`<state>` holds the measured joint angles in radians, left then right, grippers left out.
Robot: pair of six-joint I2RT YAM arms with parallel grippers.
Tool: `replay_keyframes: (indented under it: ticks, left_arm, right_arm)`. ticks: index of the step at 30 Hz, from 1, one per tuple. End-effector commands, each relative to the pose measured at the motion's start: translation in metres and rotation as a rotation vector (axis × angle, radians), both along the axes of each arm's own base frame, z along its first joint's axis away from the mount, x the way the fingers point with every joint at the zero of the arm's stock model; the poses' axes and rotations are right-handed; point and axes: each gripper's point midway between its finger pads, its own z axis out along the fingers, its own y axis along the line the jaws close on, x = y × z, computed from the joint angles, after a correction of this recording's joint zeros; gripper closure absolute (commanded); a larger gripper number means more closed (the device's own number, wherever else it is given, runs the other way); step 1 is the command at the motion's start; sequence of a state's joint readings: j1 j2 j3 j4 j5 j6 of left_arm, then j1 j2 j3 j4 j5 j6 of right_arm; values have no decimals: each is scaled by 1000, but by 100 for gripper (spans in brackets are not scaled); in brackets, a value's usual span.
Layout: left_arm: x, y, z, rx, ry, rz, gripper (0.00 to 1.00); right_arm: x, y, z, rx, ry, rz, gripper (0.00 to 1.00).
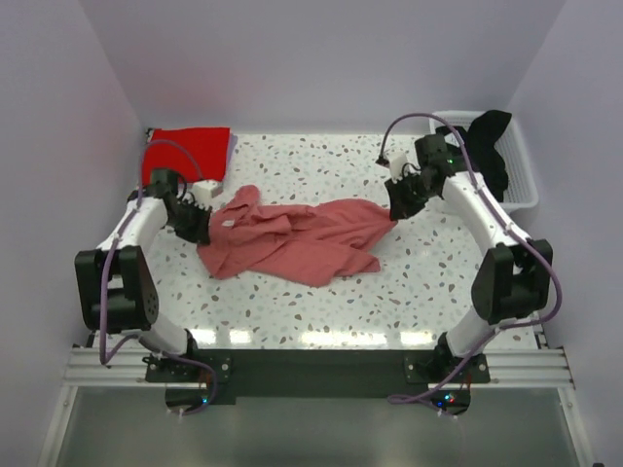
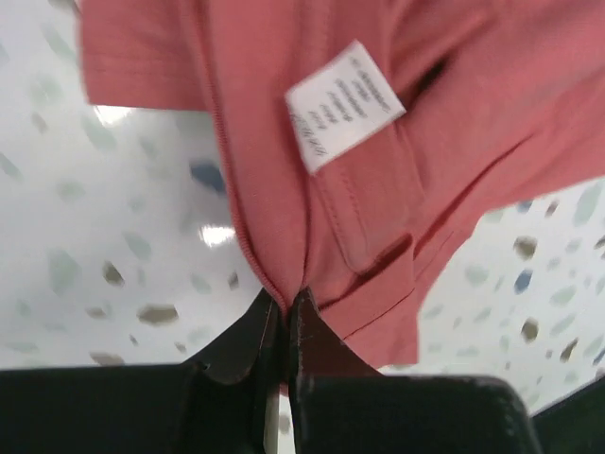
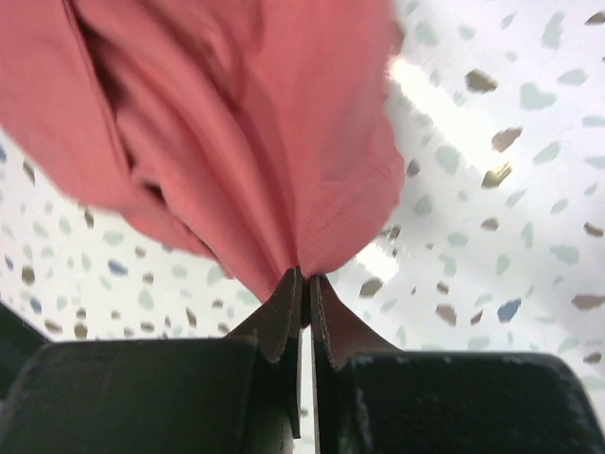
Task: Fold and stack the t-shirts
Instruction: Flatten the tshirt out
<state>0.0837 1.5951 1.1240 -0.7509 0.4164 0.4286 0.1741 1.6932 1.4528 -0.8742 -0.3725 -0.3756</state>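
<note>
Noted left gripper (image 1: 212, 221) (image 2: 286, 307) clenched on a seamed edge of the salmon-pink t-shirt (image 1: 302, 238) (image 2: 473, 113) near its white label (image 2: 345, 104), and right gripper (image 1: 397, 209) (image 3: 305, 284) clenched on a gathered fold at the shirt's (image 3: 236, 123) opposite end. Found that shirt crumpled, stretched between both pincers on the speckled table (image 1: 311, 161), left of the white basket (image 1: 523, 175). Logged black t-shirt (image 1: 492, 146) draped over that basket, red t-shirt (image 1: 185, 151) lying flat far to the left of the basket.

The salmon-pink t-shirt (image 1: 292, 238) is sprawling across the table's (image 1: 321, 311) middle. Bare table is lying nearer and farther; a red t-shirt (image 1: 188, 151) and white basket (image 1: 524, 170) are crowding the far corners.
</note>
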Motion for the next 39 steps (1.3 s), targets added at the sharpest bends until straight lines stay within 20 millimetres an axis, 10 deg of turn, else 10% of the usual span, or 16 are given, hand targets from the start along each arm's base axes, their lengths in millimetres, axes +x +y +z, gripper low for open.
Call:
replay_keyframes:
  ticks: [1, 4, 7, 9, 10, 14, 21, 32, 39]
  left_arm:
    - [-77, 32, -41, 127, 215, -113, 100]
    - [-94, 42, -51, 127, 254, -131, 64]
    - [-81, 47, -34, 70, 197, -123, 42]
    - [-62, 36, -14, -20, 124, -138, 31]
    - [-44, 36, 1, -32, 74, -145, 30]
    - [12, 28, 36, -94, -72, -116, 28]
    - [76, 30, 32, -87, -90, -21, 29]
    - [108, 16, 9, 30, -88, -50, 24]
    - [85, -10, -4, -46, 2, -77, 25]
  right_arm:
    - [-71, -10, -17, -119, 152, 219, 100]
    - [-118, -7, -32, -140, 254, 409, 100]
    - [-147, -13, -38, -139, 374, 472, 67]
    - [-139, -14, -34, -131, 360, 460, 29]
    - [-125, -15, -33, -116, 315, 419, 26]
    - [-69, -10, -23, -67, 212, 212, 32]
    - [4, -20, -62, -166, 139, 49, 53]
    - [-9, -32, -133, -301, 216, 185, 46]
    - [-18, -35, -138, -318, 227, 215, 61]
